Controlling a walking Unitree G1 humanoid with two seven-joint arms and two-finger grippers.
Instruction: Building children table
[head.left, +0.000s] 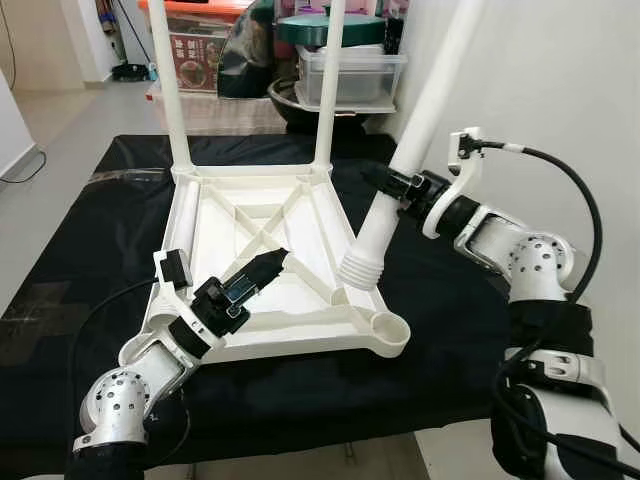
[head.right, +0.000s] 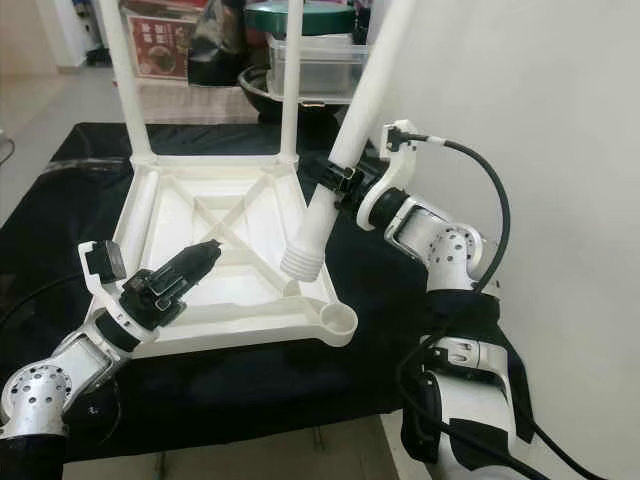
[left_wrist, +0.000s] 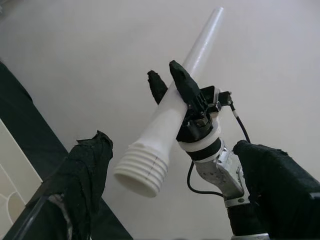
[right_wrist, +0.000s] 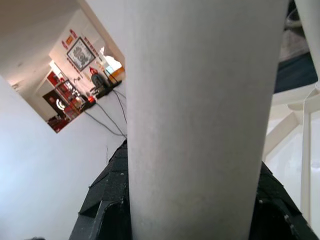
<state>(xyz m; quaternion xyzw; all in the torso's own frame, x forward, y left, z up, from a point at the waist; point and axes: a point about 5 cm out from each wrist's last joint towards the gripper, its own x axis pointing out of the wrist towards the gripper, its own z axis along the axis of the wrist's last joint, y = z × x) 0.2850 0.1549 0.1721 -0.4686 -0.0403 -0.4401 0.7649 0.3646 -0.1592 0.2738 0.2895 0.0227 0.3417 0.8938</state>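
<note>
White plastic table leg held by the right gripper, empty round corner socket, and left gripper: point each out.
white plastic table leg (head.left: 372, 240), left eye view, lower shaft.
empty round corner socket (head.left: 388, 327), left eye view, rim.
left gripper (head.left: 262, 268), left eye view, between fingertips.

A lived-in home room.
Clear storage bins (head.left: 352, 72), a framed picture (right_wrist: 80, 52) and tiled floor (head.left: 70, 110) show it.

Bright, even indoor light, sharp, soft shadows
</note>
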